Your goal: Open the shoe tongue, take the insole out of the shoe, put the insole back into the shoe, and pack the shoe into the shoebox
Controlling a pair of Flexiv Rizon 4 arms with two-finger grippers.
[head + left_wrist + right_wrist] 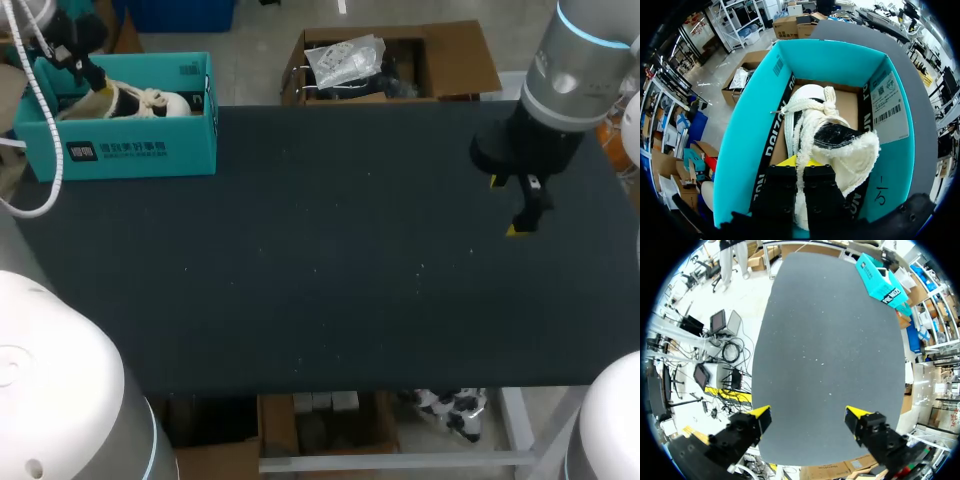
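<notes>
one shoe (835, 142) lies inside the teal box (747, 125) at the far left corner of the desk (320, 290). the left gripper (800, 162) is down in the box, its fingers clenched on the shoe's fleecy collar. the right gripper (808, 415) hangs above the desk's right side, well apart from the box, fingers spread wide.

L tool (800, 161) pinched on shoe (837, 142) – R tool (809, 414) wide open, pointing down.
</notes>
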